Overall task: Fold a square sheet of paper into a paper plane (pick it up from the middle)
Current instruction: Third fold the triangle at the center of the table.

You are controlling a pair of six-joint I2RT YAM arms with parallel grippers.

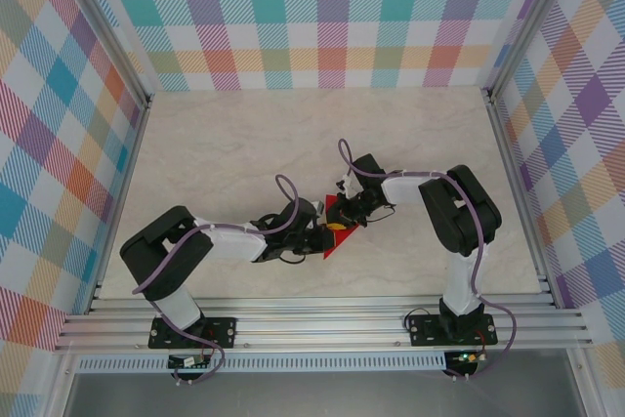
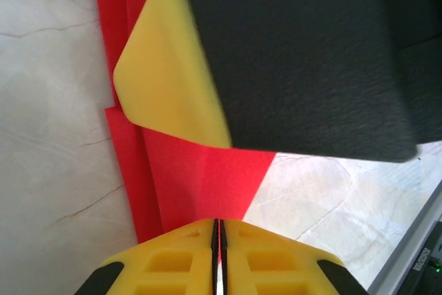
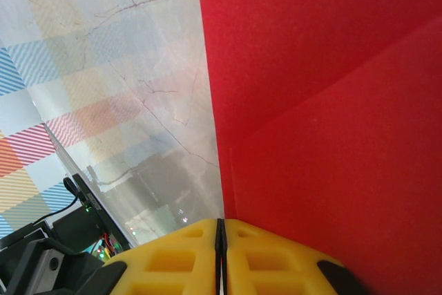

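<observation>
Where the two arms meet, the plane [image 2: 200, 177] lies on the table [image 1: 225, 153], red and folded, and everything else is placed from it here. The left gripper [image 2: 218, 229] sits at the plane's near-left end. Its yellow fingers are pressed flat together with only a hairline slit between them, and the red paper runs right up to their tips. I cannot tell whether a layer is nipped in that slit. The right gripper [image 3: 221, 229] comes in from the plane's far-right side. Its fingers are likewise pressed together, and the paper's straight edge lines up with their slit. Whether it pinches that edge is not clear either.

In the left wrist view, layered folds show along the plane's left side as stepped red strips. A yellow finger [image 2: 166, 81] of the right gripper and the black body behind it hang over the plane's upper part, hiding much of it. In the right wrist view a diagonal crease crosses the red surface.

Beyond the plane on every side is bare marbled tabletop. Plaid walls [image 1: 332, 7] stand well back from it to the left, right and far side. A metal rail [image 1: 322, 324] carrying both arm bases runs on its near side.
</observation>
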